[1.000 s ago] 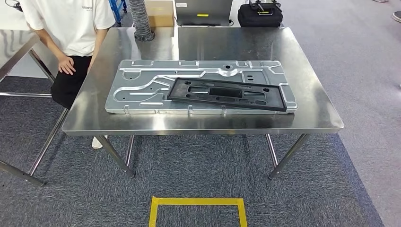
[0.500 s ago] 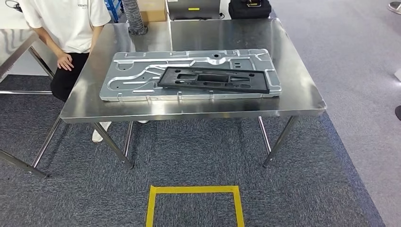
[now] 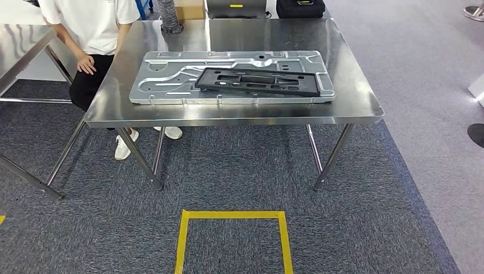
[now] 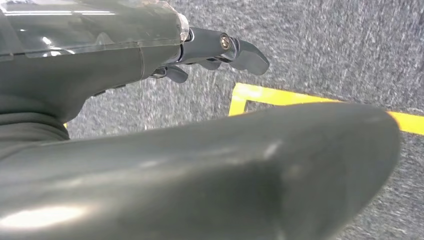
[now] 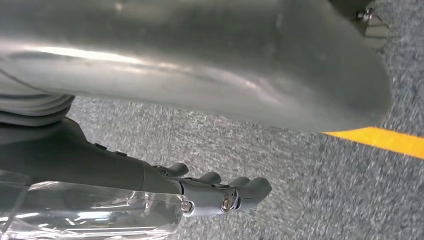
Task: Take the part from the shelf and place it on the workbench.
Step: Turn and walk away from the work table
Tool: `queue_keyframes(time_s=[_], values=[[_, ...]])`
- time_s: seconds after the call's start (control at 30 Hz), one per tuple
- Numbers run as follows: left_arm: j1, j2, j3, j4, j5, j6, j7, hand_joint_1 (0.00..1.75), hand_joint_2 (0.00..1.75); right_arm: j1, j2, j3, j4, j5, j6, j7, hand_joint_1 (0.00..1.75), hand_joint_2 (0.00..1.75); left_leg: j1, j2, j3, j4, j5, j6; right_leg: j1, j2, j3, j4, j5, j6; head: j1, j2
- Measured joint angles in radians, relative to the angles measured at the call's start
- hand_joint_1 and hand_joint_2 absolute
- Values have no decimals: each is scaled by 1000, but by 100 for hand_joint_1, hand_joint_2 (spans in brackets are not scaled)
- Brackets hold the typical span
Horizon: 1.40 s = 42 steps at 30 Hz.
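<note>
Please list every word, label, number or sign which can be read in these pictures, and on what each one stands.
No text can be read.
White shirt of the seated person: no print can be made out.
Yellow label on the dark box behind the table: too small to read.
Yellow tape square on the carpet: a floor mark, no letters.

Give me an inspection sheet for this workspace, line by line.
Surface: steel workbench, bare around the parts.
Job's things: flat black plastic frame lying on the stamped silver metal panel.
Clutter: black bag behind the bench's far edge.
Hands: left hand and right hand over the carpet, holding nothing, fingers apart.
Cables: nothing seen.
Surroundings: yellow tape square on grey carpet; person in white shirt at the bench's far left corner.
</note>
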Motion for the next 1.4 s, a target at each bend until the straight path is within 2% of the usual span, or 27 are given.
queue_keyframes(time_s=[0.1, 0.13, 0.17, 0.2, 0.27, 0.33, 0.4, 0.47, 0.5, 0.6, 0.63, 0.67, 0.7, 0.77, 0.83, 0.87, 0.93, 0.97, 1.0, 1.1, 1.13, 1.17, 1.2, 1.23, 1.3, 1.37, 1.4], values=[[-2, 1, -11, 0, -7, -3, -2, 0, 0, -1, 2, 3, 1, -2, 1, 4, 0, 0, 2, 2, -47, 2, 39, 8, -10, 4, -38, 170, -152, 16, 0, 0], [-2, 1, -14, 0, -11, -7, -6, 0, 0, -1, 3, 3, 2, -4, 2, 7, 0, 0, 2, 3, -65, 6, 51, 6, -13, 4, -42, 222, -171, 20, 0, 0], [-2, 1, -17, 0, -17, -13, -13, 0, 0, -1, 3, 2, 2, -6, 2, 10, 0, 0, 2, 3, -84, 11, 62, 3, -17, 4, -33, 249, -164, 24, 0, 0], [-2, 1, -21, 0, -23, -22, -24, 0, 0, -2, 3, 2, 2, -8, 3, 11, 0, 0, 3, 4, -105, 18, 73, 0, -20, 4, -8, 242, -138, 27, 0, 0], [-3, 2, -33, 0, -31, -40, -51, 0, 0, -5, 5, 2, 3, -10, 10, 6, 0, 0, 4, 3, -142, 35, 90, -8, -26, 4, 88, 134, -94, 27, 0, 0], [-4, 3, -42, 0, -36, -54, -74, 0, 0, -11, 8, 2, 3, -14, 17, -7, 0, 0, 4, 3, -167, 51, 104, -20, -23, 5, 182, -5, -108, 19, 0, 0], [-4, 6, -47, 0, -38, -60, -79, 0, 0, -16, 13, 2, 4, -20, 22, -21, 0, 0, 5, 4, -178, 54, 122, -34, -15, 6, 206, -62, -124, 4, 0, 0], [-1, 7, -50, 0, -39, -56, -67, 0, 0, -16, 19, 2, 5, -24, 28, -29, 0, 0, 10, 3, -187, 58, 122, -47, -15, 2, 189, -64, -106, -15, 0, 0], [2, 8, -51, 0, -38, -54, -61, 0, 0, -16, 20, 2, 6, -25, 30, -29, 0, 0, 12, 1, -196, 77, 95, -52, -15, 0, 178, -66, -94, -24, 0, 0], [7, 8, -51, 0, -31, -49, -50, 0, 0, -16, 22, 1, 6, -18, 32, -15, 0, 0, 14, -4, -239, 239, -56, -60, -10, -4, 132, -65, -57, -39, 0, 0], [7, 7, -51, 0, -29, -48, -49, 0, 0, -15, 22, 1, 6, -15, 32, -9, 0, 0, 14, -4, -246, 298, -83, -61, -7, -4, 114, -64, -44, -40, 0, 0], [7, 7, -51, 0, -28, -48, -48, 0, 0, -14, 22, 1, 6, -12, 32, -5, 0, 0, 14, -5, -241, 333, -84, -61, -5, -4, 97, -61, -32, -40, 0, 0], [7, 7, -51, 0, -28, -48, -49, 0, 0, -14, 22, 1, 6, -10, 32, -2, 0, 0, 14, -5, -219, 333, -63, -59, -3, -4, 79, -57, -21, -40, 0, 0], [5, 7, -51, 0, -24, -52, -52, 0, 0, -14, 22, 2, 6, -4, 31, 5, 0, 0, 12, -5, -121, 228, -12, -49, 0, -3, 49, -49, -2, -37, 0, 0], [1, 7, -51, 0, -20, -55, -56, 0, 0, -15, 21, 3, 6, 3, 31, 13, 0, 0, 6, -6, -13, 72, -16, -35, 3, -3, 31, -42, 16, -29, 0, 0], [-1, 6, -51, 0, -19, -56, -58, 0, 0, -15, 21, 4, 6, 5, 31, 15, 0, 0, 2, -6, 14, 24, -27, -29, 4, -4, 27, -41, 24, -24, 0, 0], [0, 4, -51, 0, -17, -56, -59, 0, 0, -13, 19, 4, 6, 7, 31, 16, 0, 0, 0, -5, 16, -4, -24, -17, 3, -5, 22, -43, 44, -11, 0, 0], [1, 1, -51, 0, -16, -58, -60, 0, 0, -13, 17, 4, 6, 8, 30, 16, 0, 0, 1, -3, 7, -6, -13, -11, 3, -3, 15, -39, 42, -4, 0, 0], [1, -1, -51, 0, -14, -60, -63, 0, 0, -12, 15, 5, 6, 10, 31, 16, 0, 0, 3, -1, -4, -8, -1, -3, 1, -1, 5, -23, 21, 2, 0, 0], [0, -6, -50, 1, -9, -63, -76, 0, 0, -9, 8, 6, 6, 16, 31, 9, 0, 0, 3, 1, -47, -7, 34, 12, -7, 6, -41, 132, -126, 18, 0, 0], [0, -8, -49, 1, -8, -63, -79, 0, 0, -8, 6, 7, 6, 17, 32, 3, 0, 0, 3, 1, -63, -4, 45, 11, -9, 6, -51, 195, -158, 22, 0, 0], [1, -9, -49, 1, -8, -63, -79, 0, 0, -8, 4, 7, 6, 17, 33, -4, 0, 0, 2, 2, -79, 1, 55, 10, -12, 6, -51, 238, -164, 25, 0, 0], [0, -9, -48, 1, -8, -62, -80, 0, 0, -8, 3, 7, 6, 15, 34, -11, 0, 0, 2, 2, -96, 7, 62, 8, -14, 6, -36, 249, -149, 28, 0, 0], [0, -10, -47, 1, -8, -61, -80, 0, 0, -9, 2, 7, 6, 13, 35, -17, 0, 0, 2, 2, -112, 14, 69, 6, -16, 6, -4, 222, -120, 28, 0, 0], [0, -11, -46, 1, -8, -58, -77, 0, 0, -11, 1, 7, 6, 8, 40, -23, 0, 0, 1, 1, -139, 29, 77, -1, -17, 6, 102, 85, -88, 24, 0, 0], [-1, -12, -46, 1, -9, -54, -68, 0, 0, -14, 1, 7, 6, 3, 56, -18, 0, 0, 0, 2, -154, 40, 87, -12, -12, 6, 181, -39, -104, 10, 0, 0], [-1, -12, -46, 1, -10, -51, -60, 0, 0, -15, 0, 7, 6, 0, 69, -9, 0, 0, 0, 2, -158, 42, 92, -18, -9, 6, 193, -66, -115, 3, 0, 0]])
